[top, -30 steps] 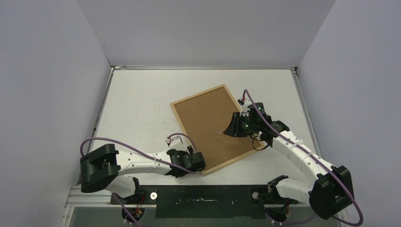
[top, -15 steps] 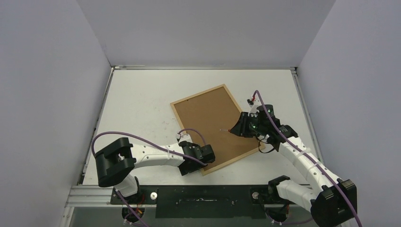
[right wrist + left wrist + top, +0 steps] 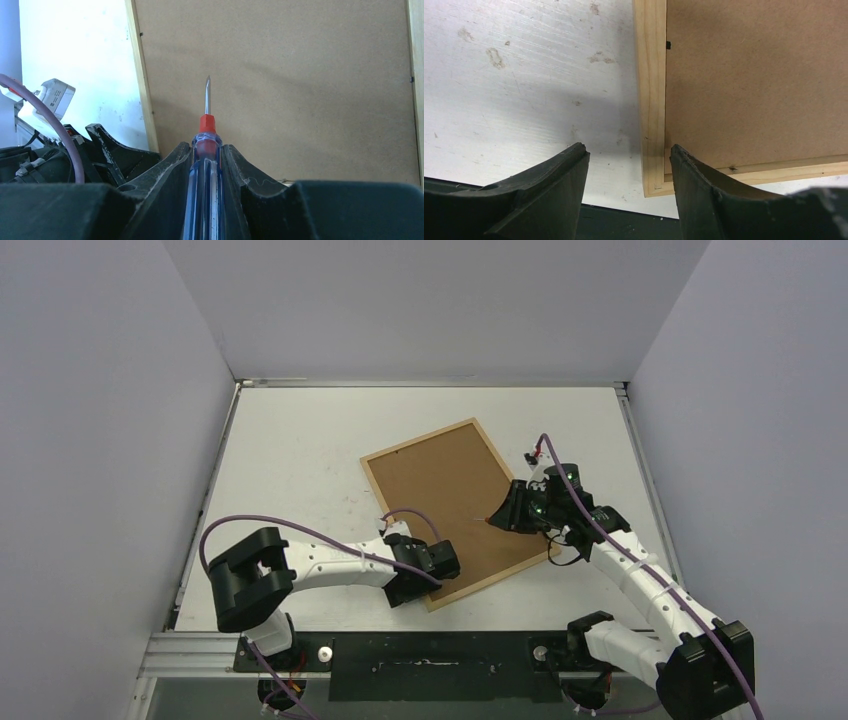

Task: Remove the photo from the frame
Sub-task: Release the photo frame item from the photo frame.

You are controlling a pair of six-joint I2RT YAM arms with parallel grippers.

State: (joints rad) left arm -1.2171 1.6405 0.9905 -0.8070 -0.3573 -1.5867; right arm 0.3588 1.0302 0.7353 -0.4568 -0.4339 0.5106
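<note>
The frame [image 3: 416, 440] of thin light wood lies face down and askew on the white table, its brown backing panel [image 3: 450, 500] facing up. The photo is hidden beneath the backing. My left gripper [image 3: 420, 588] stands open at the frame's near corner. In the left wrist view it [image 3: 629, 148] straddles the left rail [image 3: 650, 75], one finger over the table and the other over the backing [image 3: 764, 75]. My right gripper [image 3: 505, 515] is shut on a blue-handled screwdriver [image 3: 206, 130] whose tip hovers over the backing [image 3: 300, 90].
Grey walls close in the white table [image 3: 290, 470] on three sides. A black rail [image 3: 614, 225] runs along the table's near edge just below the frame's corner. A purple cable [image 3: 60, 125] crosses the right wrist view at the left.
My left gripper has slid right to the frame's near corner and its jaws have narrowed slightly. The right gripper with the screwdriver has drawn back toward the frame's right side.
</note>
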